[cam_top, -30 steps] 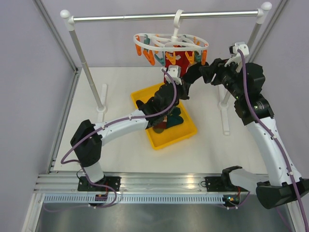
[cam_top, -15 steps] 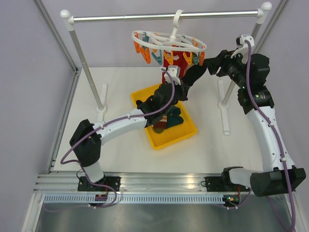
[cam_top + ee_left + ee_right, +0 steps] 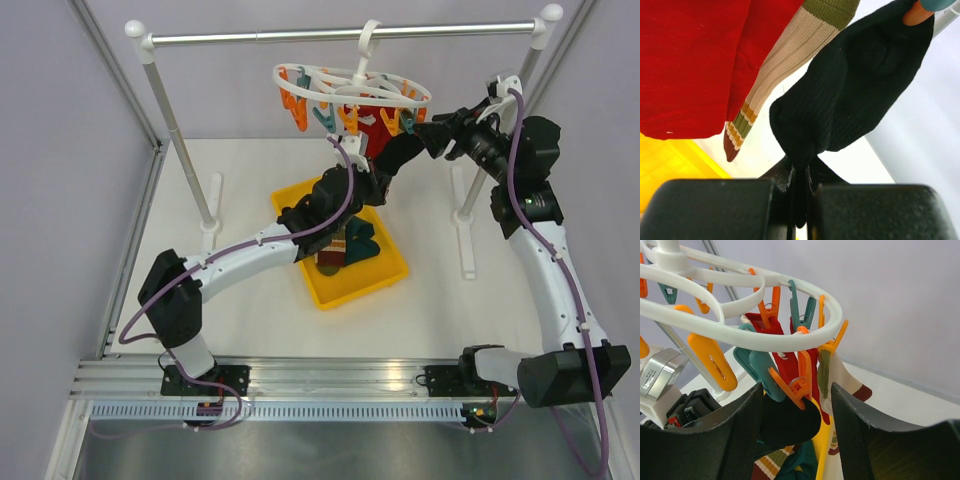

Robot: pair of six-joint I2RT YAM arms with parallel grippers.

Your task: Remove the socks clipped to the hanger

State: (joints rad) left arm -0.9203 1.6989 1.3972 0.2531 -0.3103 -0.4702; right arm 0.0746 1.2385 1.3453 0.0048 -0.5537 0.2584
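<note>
The white hanger (image 3: 350, 82) hangs by its hook from the rail, and its ring fills the top of the right wrist view (image 3: 765, 335). A red sock (image 3: 690, 65), a tan striped sock (image 3: 790, 55) and a black sock (image 3: 855, 85) hang from its clips. My left gripper (image 3: 801, 200) is shut on the black sock's lower tip, under the hanger's right side (image 3: 385, 165). My right gripper (image 3: 797, 390) is open. Its fingers (image 3: 740, 440) stand either side of the orange clip (image 3: 802, 385) that holds the black sock (image 3: 790, 422).
A yellow tray (image 3: 330, 292) on the table below the hanger holds several loose socks (image 3: 348, 248). The metal rail (image 3: 300, 36) rests on two white posts (image 3: 185, 150), one close behind the right arm. Purple walls enclose the table.
The right arm has risen and its gripper has come in to the clips at the hanger's right edge. The left gripper has barely moved. The hanger has shifted slightly.
</note>
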